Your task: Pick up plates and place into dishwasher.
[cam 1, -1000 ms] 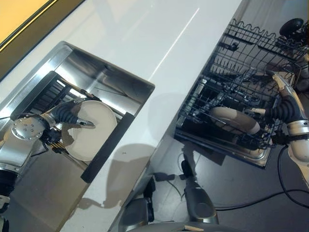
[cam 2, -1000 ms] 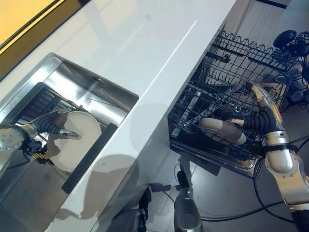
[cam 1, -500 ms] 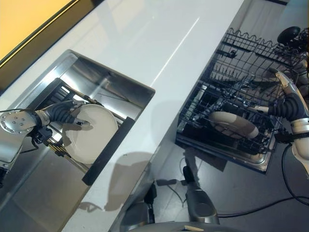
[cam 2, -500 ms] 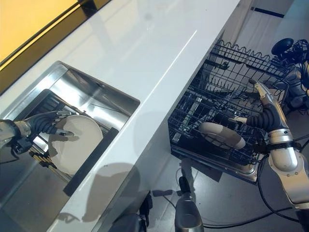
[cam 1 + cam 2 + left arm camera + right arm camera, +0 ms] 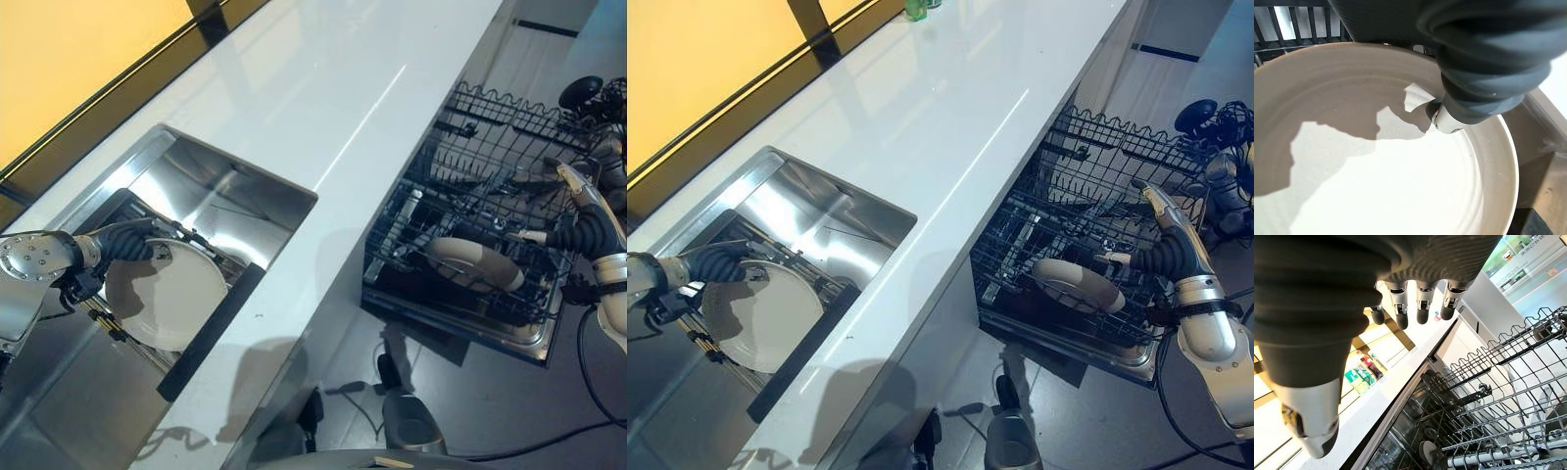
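Observation:
A white plate [image 5: 167,294] leans on a black wire rack [image 5: 118,318] inside the steel sink [image 5: 225,186]. My left hand [image 5: 122,242] is at the plate's far left rim. In the left wrist view its thumb [image 5: 1449,120] presses on the plate's inner face [image 5: 1376,186] while the fingers are hidden behind the rim. Another white plate [image 5: 475,262] lies tilted in the pulled-out dishwasher rack [image 5: 470,176]. My right hand [image 5: 1166,235] hovers just right of that plate, fingers [image 5: 1400,313] straight, holding nothing.
A long white counter [image 5: 323,98] runs between the sink and the dishwasher. A dark strip [image 5: 211,328] lies along the sink's near edge. A green object [image 5: 914,10] stands at the counter's far end. Dark gear [image 5: 586,93] sits on the floor beyond the rack.
The camera has tilted up, showing more counter and window. My left hand slid from the plate's face up to its far rim. The right hand has drawn slightly away from the racked plate.

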Available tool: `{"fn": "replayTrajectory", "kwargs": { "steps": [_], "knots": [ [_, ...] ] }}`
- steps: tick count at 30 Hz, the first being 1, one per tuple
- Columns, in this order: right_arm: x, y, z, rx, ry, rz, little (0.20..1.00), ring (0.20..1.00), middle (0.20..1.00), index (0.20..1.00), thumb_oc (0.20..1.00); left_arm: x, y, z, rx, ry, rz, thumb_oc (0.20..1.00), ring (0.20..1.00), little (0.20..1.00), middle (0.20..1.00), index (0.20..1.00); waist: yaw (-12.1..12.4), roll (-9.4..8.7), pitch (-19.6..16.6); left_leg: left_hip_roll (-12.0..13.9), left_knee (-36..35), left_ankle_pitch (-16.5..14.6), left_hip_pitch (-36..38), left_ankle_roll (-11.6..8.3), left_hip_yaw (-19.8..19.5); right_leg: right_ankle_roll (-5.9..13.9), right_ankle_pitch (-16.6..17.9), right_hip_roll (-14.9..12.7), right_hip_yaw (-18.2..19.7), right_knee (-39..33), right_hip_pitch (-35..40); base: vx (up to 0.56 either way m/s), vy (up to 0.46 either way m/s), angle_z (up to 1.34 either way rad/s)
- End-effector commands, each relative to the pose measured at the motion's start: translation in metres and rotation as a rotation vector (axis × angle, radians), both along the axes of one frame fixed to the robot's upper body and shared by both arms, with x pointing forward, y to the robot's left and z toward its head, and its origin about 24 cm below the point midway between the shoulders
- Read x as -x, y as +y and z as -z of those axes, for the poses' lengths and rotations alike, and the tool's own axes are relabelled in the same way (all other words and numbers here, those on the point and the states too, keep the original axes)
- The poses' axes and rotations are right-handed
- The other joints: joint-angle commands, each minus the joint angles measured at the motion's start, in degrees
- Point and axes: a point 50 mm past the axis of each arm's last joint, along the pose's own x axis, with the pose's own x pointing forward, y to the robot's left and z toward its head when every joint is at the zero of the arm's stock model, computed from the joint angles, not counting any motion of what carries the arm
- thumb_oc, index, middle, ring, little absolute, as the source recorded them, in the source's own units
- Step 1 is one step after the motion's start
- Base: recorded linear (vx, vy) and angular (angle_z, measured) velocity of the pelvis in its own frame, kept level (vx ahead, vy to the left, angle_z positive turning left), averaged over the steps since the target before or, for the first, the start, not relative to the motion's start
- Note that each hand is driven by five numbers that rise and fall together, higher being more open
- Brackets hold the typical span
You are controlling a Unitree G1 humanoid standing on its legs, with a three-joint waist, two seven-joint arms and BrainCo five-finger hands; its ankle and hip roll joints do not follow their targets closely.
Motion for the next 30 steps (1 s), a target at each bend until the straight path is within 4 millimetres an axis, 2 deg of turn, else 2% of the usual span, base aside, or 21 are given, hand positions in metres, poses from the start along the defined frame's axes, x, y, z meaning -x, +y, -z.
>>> {"fn": "replayTrajectory", "kwargs": {
  "steps": [1, 9, 12, 15, 20, 27, 30],
  "knots": [
    [0.005, 0.005, -0.022, 0.007, -0.103, -0.036, 1.000, 1.000, 1.000, 1.000, 1.000, 0.050, -0.040, 0.071, 0.154, 0.429, 0.272, 0.200, 0.200, 0.200, 0.200, 0.200, 1.4, -3.07, -3.3, -4.7, 7.4, -3.5, -5.6, 5.26, 1.1, 5.80, -6.4, -4.3, -4.5, 6.1, 1.3, 0.00, 0.000, 0.00],
    [0.009, 0.004, -0.017, -0.004, -0.086, -0.032, 1.000, 1.000, 1.000, 1.000, 1.000, 0.053, -0.039, 0.067, 0.151, 0.409, 0.284, 0.200, 0.200, 0.200, 0.200, 0.200, 2.1, -3.40, -4.7, -4.6, 6.9, -3.5, -4.7, 5.21, 0.8, 5.85, -6.7, -4.2, -5.2, 5.7, 2.4, 0.02, -0.007, 0.02],
    [0.010, 0.004, -0.017, -0.006, -0.086, -0.026, 1.000, 1.000, 1.000, 1.000, 1.000, 0.051, -0.040, 0.062, 0.153, 0.336, 0.273, 0.200, 0.200, 0.200, 0.200, 0.200, 2.4, -3.47, -5.1, -4.5, 6.5, -3.3, -4.3, 5.13, 0.5, 5.83, -6.7, -4.2, -5.4, 5.6, 2.8, 0.00, 0.000, 0.00],
    [0.012, 0.003, -0.016, -0.014, -0.084, -0.021, 1.000, 1.000, 1.000, 1.000, 1.000, 0.044, -0.037, 0.051, 0.141, 0.184, 0.209, 0.200, 0.200, 0.200, 0.200, 0.200, 2.9, -3.65, -5.7, -4.4, 5.7, -3.1, -3.8, 5.04, 0.1, 5.81, -6.9, -4.2, -5.8, 5.2, 3.4, 0.00, 0.000, 0.00],
    [0.017, -0.001, -0.017, -0.029, -0.093, -0.004, 1.000, 1.000, 1.000, 1.000, 1.000, 0.034, -0.031, 0.021, 0.150, -0.148, 0.120, 0.200, 0.200, 0.200, 0.200, 0.200, 4.2, -4.28, -6.9, -4.3, 4.6, -2.8, -3.3, 4.80, -1.0, 5.44, -7.1, -4.1, -6.4, 4.3, 4.4, -0.01, -0.009, 0.06],
    [0.023, -0.005, -0.017, -0.044, -0.113, 0.020, 1.000, 1.000, 1.000, 1.000, 1.000, 0.037, -0.028, -0.019, 0.067, -0.559, 0.102, 0.200, 0.200, 0.200, 0.200, 0.200, 5.6, -5.07, -9.0, -4.0, 2.6, -2.4, -2.3, 4.38, -2.3, 4.79, -7.5, -3.8, -7.4, 3.2, 5.5, -0.03, -0.013, 0.06],
    [0.025, -0.004, -0.015, -0.053, -0.124, 0.023, 1.000, 1.000, 1.000, 1.000, 1.000, 0.042, -0.029, -0.030, 0.066, -0.695, 0.088, 0.200, 0.200, 0.200, 0.200, 0.200, 6.0, -5.39, -9.8, -3.8, 1.7, -2.2, -1.8, 4.20, -2.6, 4.50, -7.9, -3.6, -7.8, 3.1, 5.7, -0.05, -0.015, 0.06]
  ]
}}
